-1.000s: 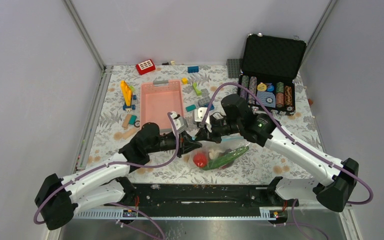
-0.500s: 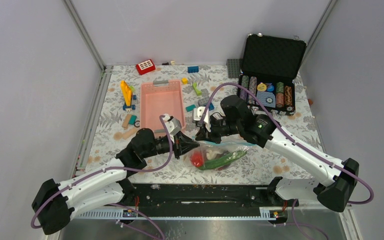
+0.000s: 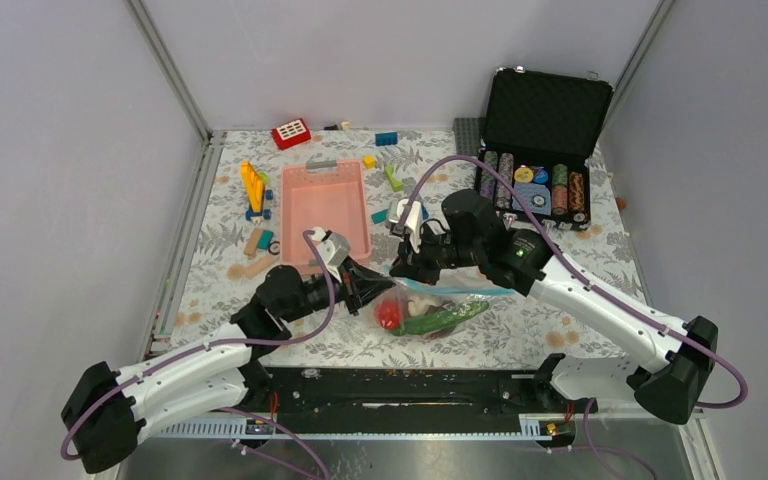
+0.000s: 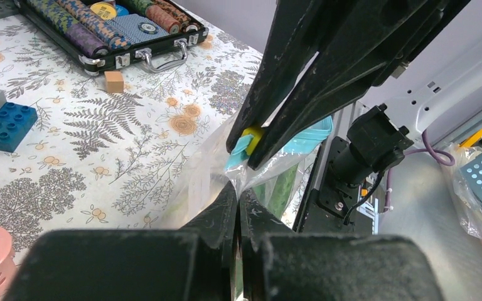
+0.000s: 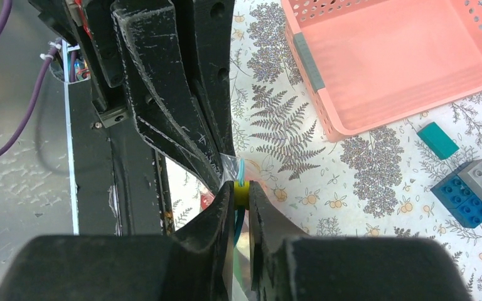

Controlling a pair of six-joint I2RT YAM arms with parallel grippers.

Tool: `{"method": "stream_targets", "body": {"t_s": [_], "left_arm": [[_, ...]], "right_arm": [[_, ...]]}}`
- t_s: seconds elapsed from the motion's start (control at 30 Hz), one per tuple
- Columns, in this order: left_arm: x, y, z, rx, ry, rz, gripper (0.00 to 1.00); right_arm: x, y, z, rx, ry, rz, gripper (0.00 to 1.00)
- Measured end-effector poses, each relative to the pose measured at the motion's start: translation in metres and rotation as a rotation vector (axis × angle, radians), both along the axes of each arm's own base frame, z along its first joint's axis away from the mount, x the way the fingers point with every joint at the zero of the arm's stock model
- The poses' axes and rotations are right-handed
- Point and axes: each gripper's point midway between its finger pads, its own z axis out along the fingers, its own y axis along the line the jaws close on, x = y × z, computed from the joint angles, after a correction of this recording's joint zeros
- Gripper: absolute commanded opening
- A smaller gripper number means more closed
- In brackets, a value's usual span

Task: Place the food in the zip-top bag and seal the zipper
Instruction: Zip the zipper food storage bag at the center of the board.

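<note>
The zip-top bag (image 3: 438, 308) lies near the table's front edge. It holds a red piece (image 3: 388, 314), a long green piece (image 3: 444, 318) and a white piece (image 3: 421, 303). My left gripper (image 3: 377, 291) is shut on the bag's clear left corner, as the left wrist view (image 4: 237, 190) shows. My right gripper (image 3: 401, 270) is shut on the yellow slider (image 5: 241, 187) of the light-blue zipper (image 3: 465, 291), right beside the left jaws. In the left wrist view the slider (image 4: 251, 134) sits between the right fingers (image 4: 292, 100). Some dark maroon shows under the green piece.
The pink slotted basket (image 3: 324, 204) stands just behind my left gripper. An open black case of poker chips (image 3: 534, 186) is at the back right. Building blocks (image 3: 253, 188) lie scattered at the back and left. The black front rail (image 3: 400, 385) runs below the bag.
My left gripper has pulled back to the left, drawing the bag's corner with it. The bag and the food have shifted a little left. My right gripper stays on the slider.
</note>
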Motion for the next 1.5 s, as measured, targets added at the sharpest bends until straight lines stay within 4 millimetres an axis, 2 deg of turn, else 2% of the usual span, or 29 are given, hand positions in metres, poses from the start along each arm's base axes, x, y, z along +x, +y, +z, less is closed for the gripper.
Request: {"method": "stream_targets", "body": {"t_s": [0.07, 0.17, 0.2, 0.27, 0.57, 0.7, 0.77, 0.87, 0.9, 1.17, 1.5], "left_arm": [[0.001, 0.000, -0.001, -0.001, 0.007, 0.004, 0.01], [-0.002, -0.002, -0.004, 0.018, 0.000, -0.022, 0.40], [-0.004, -0.003, -0.007, 0.034, 0.002, -0.039, 0.46], [-0.006, -0.005, -0.011, 0.068, -0.002, -0.066, 0.50], [-0.006, -0.013, -0.006, 0.134, -0.065, -0.132, 0.49], [-0.009, -0.021, -0.005, 0.146, -0.079, -0.186, 0.43], [-0.010, -0.024, -0.007, 0.153, -0.074, -0.209, 0.34], [-0.013, -0.027, -0.011, 0.163, -0.059, -0.242, 0.06], [-0.015, -0.028, -0.013, 0.168, -0.055, -0.254, 0.00], [-0.017, -0.033, -0.019, 0.186, -0.021, -0.290, 0.00], [-0.005, -0.034, -0.014, 0.117, 0.014, -0.201, 0.00]], "right_arm": [[0.000, 0.000, 0.000, 0.005, 0.011, -0.009, 0.00], [-0.002, 0.001, 0.000, 0.009, 0.027, -0.008, 0.00], [-0.003, 0.000, -0.001, 0.006, 0.034, -0.005, 0.00], [-0.005, -0.001, -0.002, 0.004, 0.045, 0.006, 0.00], [-0.024, -0.002, 0.007, 0.001, 0.042, 0.152, 0.00], [-0.028, -0.003, 0.007, -0.004, 0.034, 0.184, 0.00], [-0.027, -0.003, 0.006, -0.012, 0.030, 0.190, 0.00], [-0.026, -0.003, 0.005, -0.016, 0.024, 0.196, 0.00], [-0.026, -0.003, 0.005, -0.017, 0.022, 0.201, 0.00], [-0.022, -0.004, 0.000, -0.039, 0.012, 0.203, 0.00], [-0.012, -0.006, 0.002, -0.049, -0.035, 0.161, 0.00]]}}
